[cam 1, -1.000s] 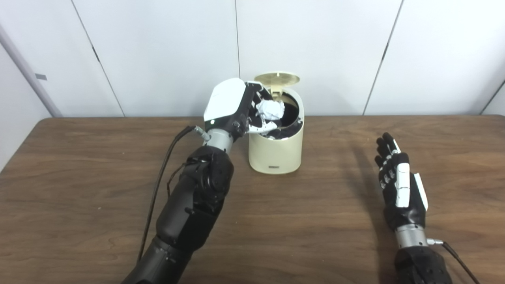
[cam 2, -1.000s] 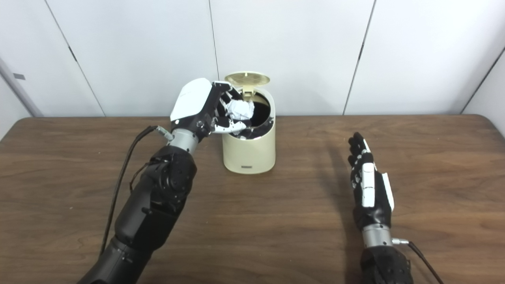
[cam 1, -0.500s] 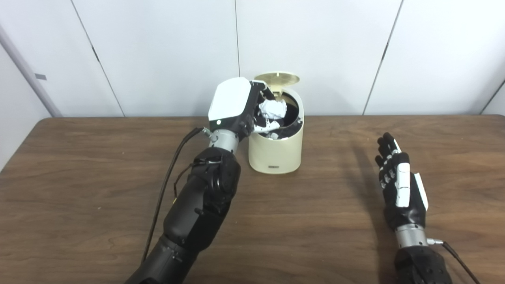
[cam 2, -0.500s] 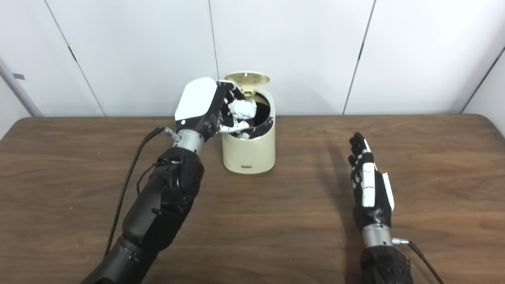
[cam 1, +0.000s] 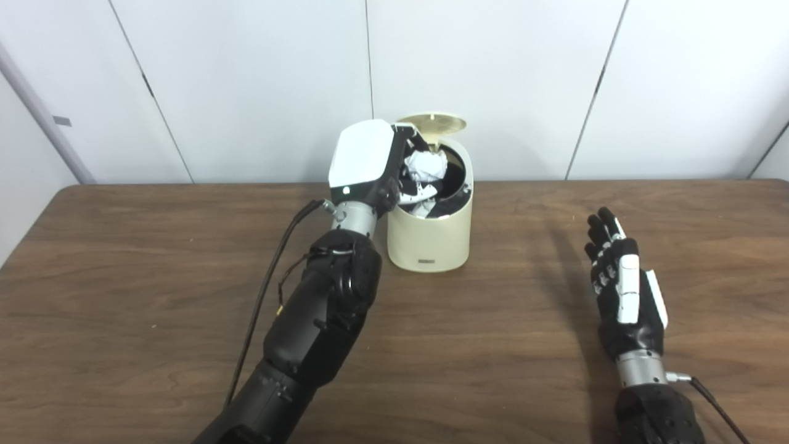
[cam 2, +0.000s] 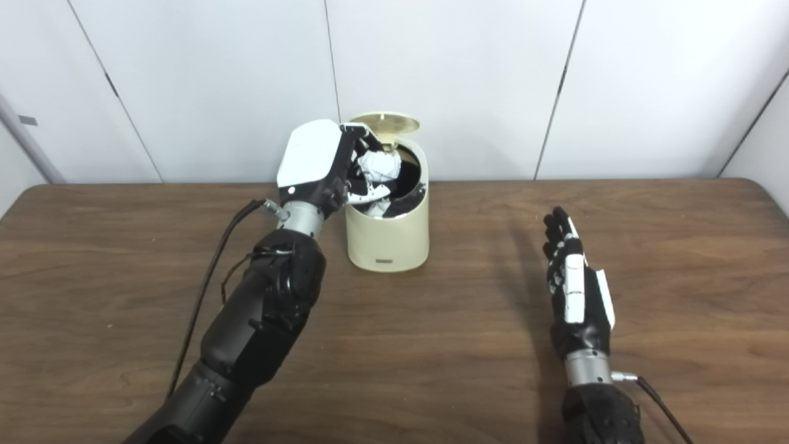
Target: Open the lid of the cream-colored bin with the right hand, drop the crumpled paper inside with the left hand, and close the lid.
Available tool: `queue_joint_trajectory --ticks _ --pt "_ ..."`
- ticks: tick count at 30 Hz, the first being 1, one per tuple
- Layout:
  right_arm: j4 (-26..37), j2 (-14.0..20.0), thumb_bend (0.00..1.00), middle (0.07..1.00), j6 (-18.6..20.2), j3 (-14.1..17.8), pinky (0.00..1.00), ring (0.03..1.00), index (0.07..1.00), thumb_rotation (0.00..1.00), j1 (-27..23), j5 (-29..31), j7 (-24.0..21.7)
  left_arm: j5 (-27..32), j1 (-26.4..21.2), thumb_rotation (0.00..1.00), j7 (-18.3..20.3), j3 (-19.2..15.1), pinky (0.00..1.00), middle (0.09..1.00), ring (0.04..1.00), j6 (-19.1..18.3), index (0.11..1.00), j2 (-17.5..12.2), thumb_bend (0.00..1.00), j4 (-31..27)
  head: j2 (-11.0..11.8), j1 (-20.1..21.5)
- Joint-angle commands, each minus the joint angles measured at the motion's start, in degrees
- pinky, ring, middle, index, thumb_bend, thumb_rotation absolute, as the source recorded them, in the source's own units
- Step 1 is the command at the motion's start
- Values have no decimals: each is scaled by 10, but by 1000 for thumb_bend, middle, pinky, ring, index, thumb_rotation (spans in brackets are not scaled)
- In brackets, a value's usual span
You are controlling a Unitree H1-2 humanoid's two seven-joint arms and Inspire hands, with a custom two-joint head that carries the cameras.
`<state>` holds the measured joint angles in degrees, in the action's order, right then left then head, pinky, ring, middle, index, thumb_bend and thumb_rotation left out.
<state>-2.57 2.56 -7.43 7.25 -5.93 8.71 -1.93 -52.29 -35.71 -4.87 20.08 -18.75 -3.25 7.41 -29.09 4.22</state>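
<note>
**Hovering over an open bin, paper not yet released**

Holding the crumpled paper (cam 1: 426, 165) above the mouth of the cream-colored bin (cam 1: 429, 237), the left robot hand (cam 1: 370, 161) has its fingers wrapped around the wad. The lid (cam 1: 431, 122) stands upright at the back. The right robot hand (cam 1: 625, 299) rests empty, fingers extended, well apart on the tabletop (cam 1: 154, 259). A release off-centre could bounce the paper off the rim, or a knuckle could nudge the lid shut.

Two side-by-side head cameras look down across the same table (cam 1: 481, 345).
</note>
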Motion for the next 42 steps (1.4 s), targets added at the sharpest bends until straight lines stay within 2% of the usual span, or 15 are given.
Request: queue_joint_trajectory --ticks 1,5,7,9,15,16,17,20,31,35,42 --pt "-42 -17 534 943 -18 -4 1000 984 953 1000 34 9 -3 -14 -28 0 0 6 331 553 476 0 482 -2 473 -1 0 0" --pt "-44 -18 553 940 -19 -5 998 980 954 995 32 6 -1 -22 -30 0 16 14 327 564 473 -8 490 -5 472 -3 2 1" --pt "-45 -18 540 941 -19 -5 992 978 955 997 31 6 0 -29 -31 39 31 19 497 652 608 -17 494 -7 511 -5 2 2" --pt "-48 -19 536 941 -22 -5 989 977 956 998 29 5 1 -34 -33 49 40 23 549 678 649 -23 495 -8 519 -7 2 2" --pt "-54 -20 540 944 -28 -5 985 978 954 993 26 5 1 -40 -33 62 57 28 580 682 663 -31 496 -9 523 -12 3 3" --pt "-54 -20 539 947 -27 -6 983 978 955 996 26 5 1 -41 -32 73 60 28 587 687 669 -32 588 -9 711 -14 3 3" --pt "-53 -20 537 947 -26 -6 984 978 956 998 26 5 1 -42 -32 79 62 28 589 687 670 -33 621 -9 774 -15 2 4" --pt "-54 -20 535 952 -25 -6 982 979 958 1000 27 4 2 -45 -33 103 68 29 569 670 653 -34 659 -11 849 -15 3 3" --pt "-65 -19 549 943 -36 -5 969 970 954 988 24 2 4 -51 -32 124 92 31 592 720 697 -44 705 -13 881 -25 3 4" --pt "-67 -18 549 937 -40 -5 971 966 949 986 25 1 4 -50 -32 121 89 32 604 732 707 -43 718 -12 884 -26 2 4" --pt "-63 -17 536 930 -33 -3 970 962 950 999 25 3 6 -45 -28 69 83 31 538 648 630 -39 655 -12 868 -32 1 3"
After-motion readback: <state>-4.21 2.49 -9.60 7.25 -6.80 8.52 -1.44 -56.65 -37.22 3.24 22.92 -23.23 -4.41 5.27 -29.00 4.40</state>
